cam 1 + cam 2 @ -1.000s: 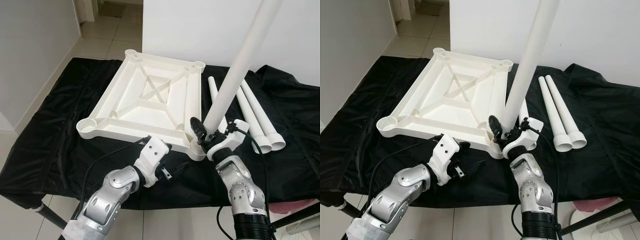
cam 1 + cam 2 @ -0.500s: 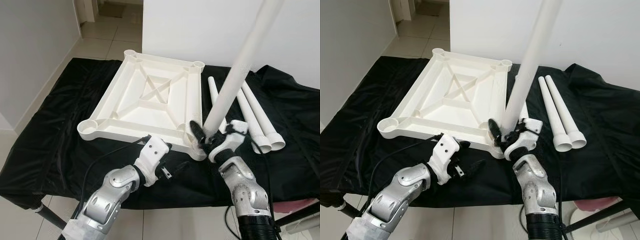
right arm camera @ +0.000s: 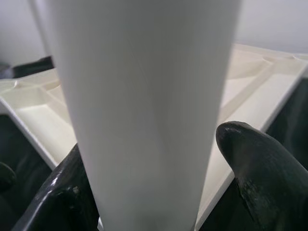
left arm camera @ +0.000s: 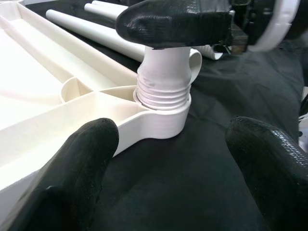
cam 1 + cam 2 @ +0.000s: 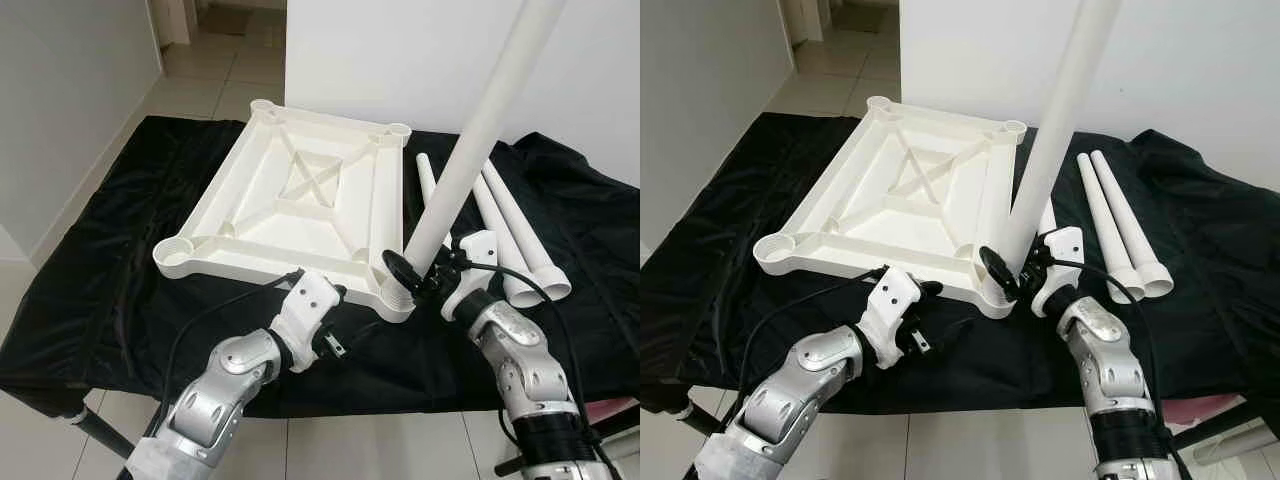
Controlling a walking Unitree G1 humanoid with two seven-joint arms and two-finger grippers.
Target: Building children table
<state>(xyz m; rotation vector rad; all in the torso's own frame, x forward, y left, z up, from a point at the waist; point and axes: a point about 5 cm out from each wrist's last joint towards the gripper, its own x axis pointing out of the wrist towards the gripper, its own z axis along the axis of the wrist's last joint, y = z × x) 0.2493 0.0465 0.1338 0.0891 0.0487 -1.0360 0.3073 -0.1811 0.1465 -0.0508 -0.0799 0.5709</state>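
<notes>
The white tabletop (image 5: 300,200) lies upside down on black cloth. A long white leg (image 5: 470,150) stands nearly upright, its threaded end (image 4: 162,91) seated in the near right corner socket (image 5: 395,300). My right gripper (image 5: 420,275) is open around that leg just above the socket, one finger (image 3: 255,168) on each side of the tube (image 3: 144,106). At the tabletop's front edge, left of the socket, my left gripper (image 5: 350,318) is open, with a wide gap between its fingers (image 4: 72,173) and nothing in it.
Three loose white legs (image 5: 520,240) lie side by side on the cloth to the right of the tabletop. The cloth-covered stand ends just in front of my arms, with tiled floor (image 5: 220,80) beyond on the left and a white wall (image 5: 400,60) behind.
My right forearm and wrist have swung out to the right while the gripper stays around the leg. The leg remains in the corner socket. The left arm has hardly moved.
</notes>
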